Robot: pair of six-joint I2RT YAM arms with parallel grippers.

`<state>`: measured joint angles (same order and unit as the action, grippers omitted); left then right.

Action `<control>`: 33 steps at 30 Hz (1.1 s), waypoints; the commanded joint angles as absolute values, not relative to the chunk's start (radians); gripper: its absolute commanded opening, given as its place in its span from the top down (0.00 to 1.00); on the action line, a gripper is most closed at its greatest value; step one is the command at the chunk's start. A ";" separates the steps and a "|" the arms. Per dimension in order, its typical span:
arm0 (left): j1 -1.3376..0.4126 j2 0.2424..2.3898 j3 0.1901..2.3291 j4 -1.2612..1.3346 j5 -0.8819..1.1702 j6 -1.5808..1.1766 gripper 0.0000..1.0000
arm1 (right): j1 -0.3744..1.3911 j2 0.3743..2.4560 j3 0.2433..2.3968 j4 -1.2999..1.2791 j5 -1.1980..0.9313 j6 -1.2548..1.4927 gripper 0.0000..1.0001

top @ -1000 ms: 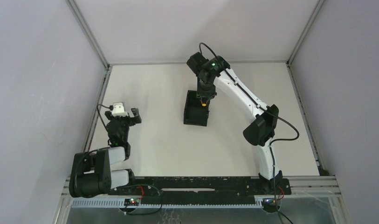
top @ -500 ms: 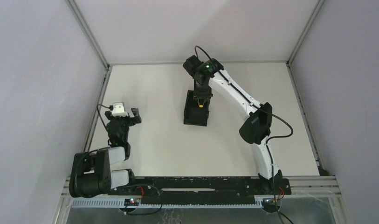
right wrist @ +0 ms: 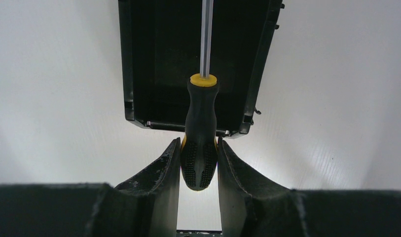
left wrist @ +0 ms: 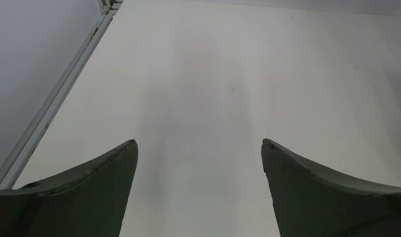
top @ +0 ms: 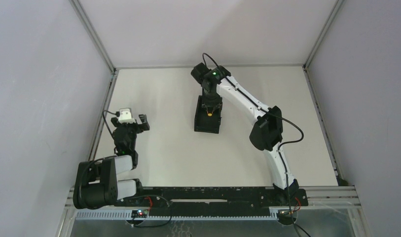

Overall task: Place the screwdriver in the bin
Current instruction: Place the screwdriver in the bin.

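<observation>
The black open-top bin (top: 207, 118) stands near the middle of the table. My right gripper (top: 209, 104) hangs over its far end, shut on the screwdriver (top: 209, 112). In the right wrist view the fingers (right wrist: 161, 170) clamp the black and yellow handle of the screwdriver (right wrist: 200, 133). Its thin metal shaft points over the bin (right wrist: 139, 74) and into its open top, and the handle crosses the bin's near wall. My left gripper (top: 131, 120) rests at the left of the table, open and empty, with only bare table between its fingers (left wrist: 90, 192).
A metal frame rail (top: 103, 106) runs along the table's left edge beside my left gripper. Grey walls enclose the table on three sides. The right arm's white links (top: 247, 103) stretch from the near right base up to the bin.
My right gripper has moved a little to the left and nearer, carrying the screwdriver further over the bin. The left arm has not moved.
</observation>
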<state>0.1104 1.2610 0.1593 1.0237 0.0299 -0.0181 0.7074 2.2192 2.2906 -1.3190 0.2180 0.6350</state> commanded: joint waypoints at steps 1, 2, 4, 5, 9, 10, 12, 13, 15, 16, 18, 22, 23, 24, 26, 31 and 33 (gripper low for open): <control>0.106 1.255 0.169 1.095 0.029 -0.003 0.00 | 0.716 2.235 2.265 -1.270 0.202 0.643 1.00; 0.106 1.255 0.170 1.095 0.030 -0.003 0.00 | 0.716 2.238 2.257 -1.263 0.199 0.642 1.00; 0.107 1.255 0.169 1.095 0.029 -0.003 0.00 | 0.716 2.241 2.237 -1.241 0.189 0.642 1.00; 0.107 1.255 0.169 1.095 0.030 -0.003 0.00 | 0.716 2.243 2.227 -1.229 0.184 0.641 1.00; 0.107 1.255 0.169 1.095 0.029 -0.003 0.00 | 0.716 2.259 2.202 -1.204 0.176 0.635 1.00; 0.106 1.255 0.169 1.095 0.030 -0.003 0.00 | 0.716 2.264 2.200 -1.200 0.176 0.635 1.00; 0.106 1.255 0.169 1.094 0.029 -0.003 0.00 | 0.716 2.276 2.197 -1.197 0.173 0.634 1.00; 0.107 1.255 0.170 1.095 0.030 -0.003 0.00 | 0.715 2.280 2.195 -1.195 0.172 0.634 1.00; 0.106 1.255 0.169 1.095 0.029 -0.003 0.00 | 0.715 2.287 2.193 -1.190 0.170 0.634 1.00; 0.107 1.255 0.169 1.095 0.030 -0.003 0.00 | 0.715 2.291 2.187 -1.187 0.168 0.635 1.00; 0.106 1.255 0.170 1.095 0.029 -0.003 0.00 | 0.715 2.294 2.177 -1.177 0.168 0.635 1.00; 0.106 1.254 0.169 1.095 0.029 -0.003 0.00 | 0.711 2.302 2.157 -1.157 0.163 0.629 1.00; 0.106 1.255 0.170 1.095 0.030 -0.003 0.00 | 0.710 2.305 2.156 -1.157 0.162 0.629 1.00; 0.106 1.255 0.170 1.095 0.029 -0.003 0.00 | 0.710 2.307 2.154 -1.156 0.161 0.629 1.00; 0.106 1.254 0.170 1.095 0.030 -0.003 0.00 | 0.709 2.308 2.147 -1.154 0.165 0.630 1.00; 0.106 1.255 0.170 1.095 0.030 -0.003 0.00 | 0.706 2.308 2.134 -1.143 0.166 0.632 1.00; 0.106 1.255 0.169 1.095 0.029 -0.003 0.00 | 0.703 2.308 2.131 -1.140 0.164 0.631 1.00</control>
